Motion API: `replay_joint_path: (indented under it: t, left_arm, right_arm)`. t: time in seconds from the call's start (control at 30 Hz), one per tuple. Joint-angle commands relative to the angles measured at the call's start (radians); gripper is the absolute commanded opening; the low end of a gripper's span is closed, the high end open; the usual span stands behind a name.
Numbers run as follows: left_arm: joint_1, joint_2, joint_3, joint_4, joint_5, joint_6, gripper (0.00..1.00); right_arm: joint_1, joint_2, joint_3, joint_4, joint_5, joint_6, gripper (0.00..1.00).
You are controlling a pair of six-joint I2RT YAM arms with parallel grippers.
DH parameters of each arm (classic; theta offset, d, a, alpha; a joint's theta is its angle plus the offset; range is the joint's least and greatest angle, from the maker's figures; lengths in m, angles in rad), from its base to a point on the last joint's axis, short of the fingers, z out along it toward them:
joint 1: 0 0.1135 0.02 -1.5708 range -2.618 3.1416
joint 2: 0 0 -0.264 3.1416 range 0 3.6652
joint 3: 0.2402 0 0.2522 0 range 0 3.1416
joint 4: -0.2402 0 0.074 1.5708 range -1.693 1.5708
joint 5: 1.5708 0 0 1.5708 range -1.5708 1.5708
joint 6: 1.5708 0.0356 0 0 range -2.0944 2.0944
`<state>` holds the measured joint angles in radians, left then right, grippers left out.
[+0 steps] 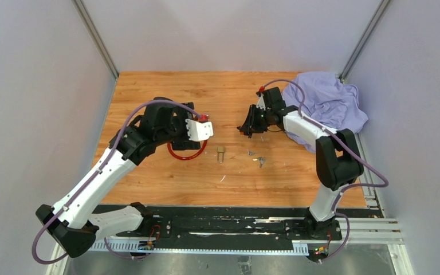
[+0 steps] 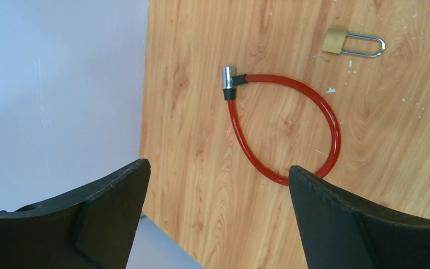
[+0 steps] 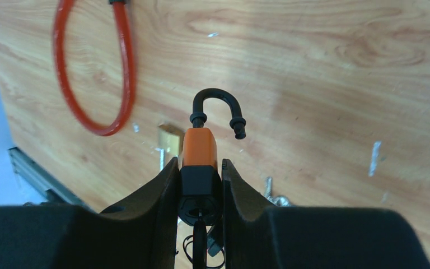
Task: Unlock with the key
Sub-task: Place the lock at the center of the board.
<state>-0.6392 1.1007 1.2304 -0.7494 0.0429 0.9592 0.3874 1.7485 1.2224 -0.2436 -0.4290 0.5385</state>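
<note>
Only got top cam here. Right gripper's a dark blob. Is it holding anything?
Observer: Yes. The right gripper is shut on an orange-and-black padlock.
Operator: Shackle locked or open?
Observer: Open. The black shackle has one end hanging free of the body.
Operator: Left gripper carrying anything?
Observer: No. The left gripper is open and empty, above the red cable lock lying on the wood.
</note>
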Motion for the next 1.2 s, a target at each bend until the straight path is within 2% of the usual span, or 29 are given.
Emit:
replay_joint_path:
  t: [0.0,0.37,0.6,0.83,0.9,0.97,1.0,1.13,1.17]
  left_arm:
    - [0.037,-0.046,-0.008,0.082,-0.023,-0.098,0.98]
    - [0.059,-0.045,0.007,0.085,-0.042,-0.134,0.98]
    - [0.059,-0.042,0.019,0.070,-0.028,-0.127,0.98]
    - [0.059,-0.022,0.058,0.025,-0.009,-0.140,0.98]
    - [0.059,-0.017,0.066,0.018,-0.004,-0.152,0.98]
    - [0.059,-0.013,0.071,0.014,0.002,-0.159,0.98]
    - [0.059,-0.012,0.075,0.013,0.003,-0.163,0.98]
    - [0.060,-0.002,0.097,0.002,0.002,-0.170,0.98]
    - [0.059,-0.001,0.103,0.000,-0.004,-0.173,0.98]
  right_arm:
    - [-0.007,0.063,0.074,-0.018,0.067,-0.109,0.01]
    - [-0.007,0.146,0.061,-0.031,0.029,-0.158,0.00]
    - [-0.010,0.172,0.065,-0.023,0.008,-0.145,0.01]
    - [-0.060,0.215,0.045,0.046,-0.088,-0.091,0.02]
    - [-0.064,0.222,0.040,0.052,-0.085,-0.092,0.08]
    - [-0.065,0.220,0.042,0.050,-0.071,-0.103,0.18]
    - [-0.065,0.217,0.044,0.046,-0.059,-0.110,0.25]
    - [-0.066,0.207,0.085,-0.017,0.016,-0.159,0.64]
    - [-0.067,0.201,0.096,-0.045,0.043,-0.174,0.67]
